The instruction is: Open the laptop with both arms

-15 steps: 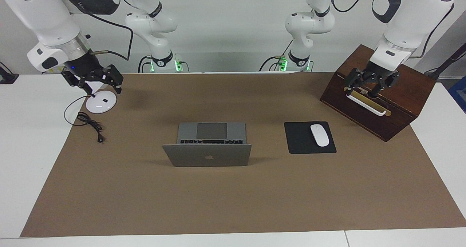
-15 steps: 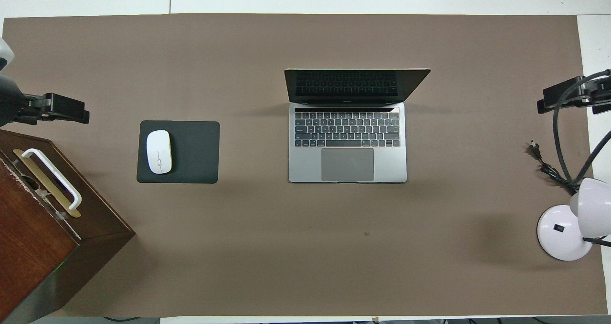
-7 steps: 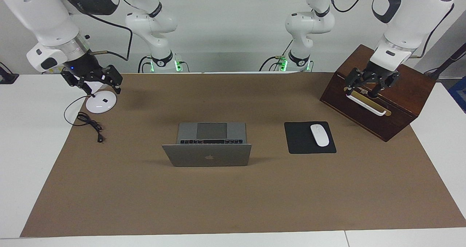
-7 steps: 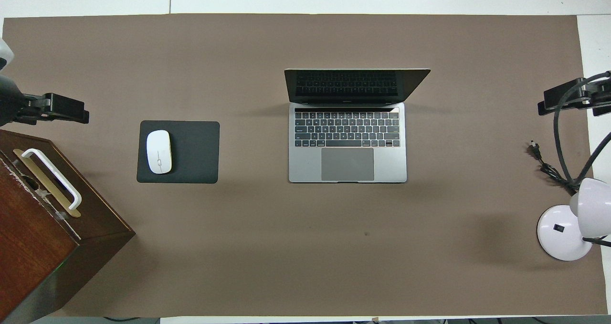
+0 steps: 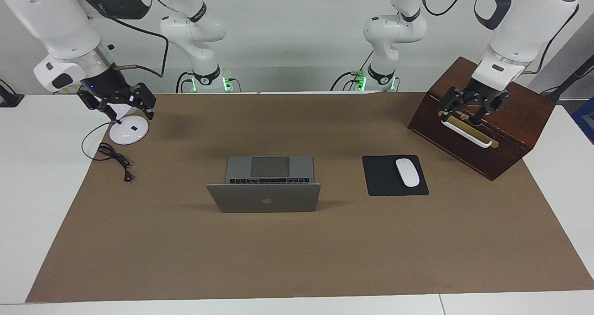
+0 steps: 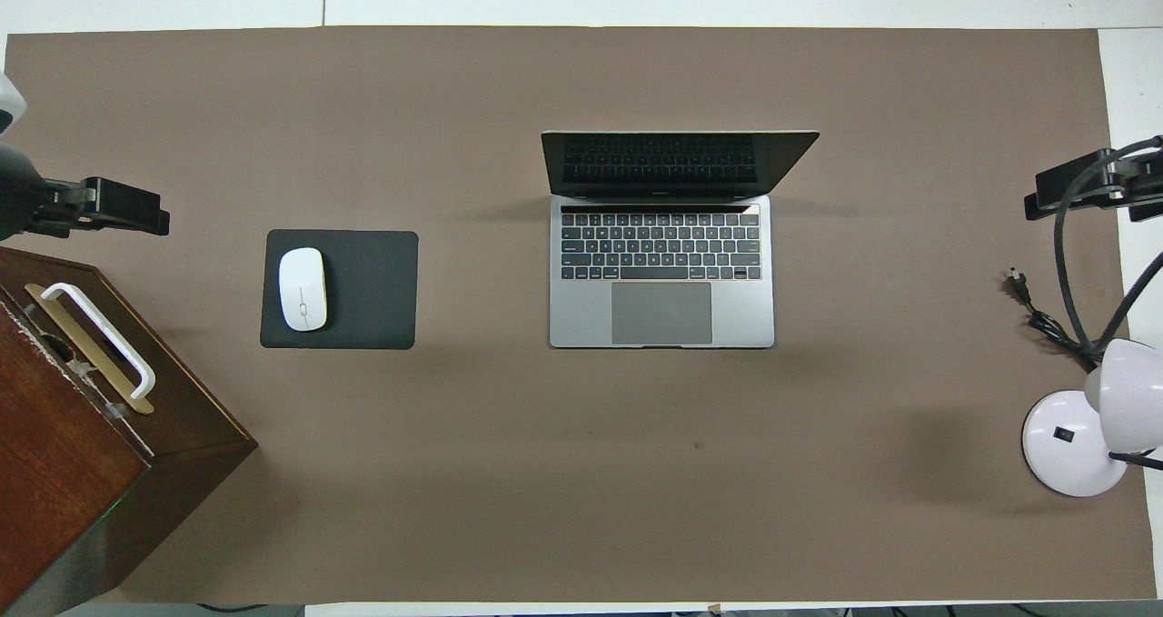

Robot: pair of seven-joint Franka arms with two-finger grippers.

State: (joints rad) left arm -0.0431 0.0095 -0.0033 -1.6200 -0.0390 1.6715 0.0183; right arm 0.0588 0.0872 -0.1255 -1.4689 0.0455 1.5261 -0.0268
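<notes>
- Laptop (image 5: 263,183) sits at the centre of the frame in both views, on the brown mat (image 5: 297,259). Its lid is raised, with the logo toward the facing camera and the keyboard and trackpad bare in the overhead view. The opening looks done, or close to it
- Left gripper (image 5: 473,110) is at the upper right of the facing view, beside the wooden box (image 5: 487,162). Its jaws are spread and hold nothing. It does not touch the handle
- Right gripper (image 5: 121,105) is at the upper left of the facing view, well to the side of the white lamp base (image 5: 129,130). It is open. Nothing is seen in it
- Both grippers are well apart from the laptop

Risks, as judged:
- If the lid needs more angle, a push high on it with the base unheld could slide or tip the machine
- A low sweep by the left arm could snag the box handle, or clip the mouse (image 5: 407,172) on its black pad (image 5: 381,185)
- The right arm could knock the lamp base or drag the loose cable (image 5: 115,159)
- A hard grip on the thin lid edge could mark the screen
</notes>
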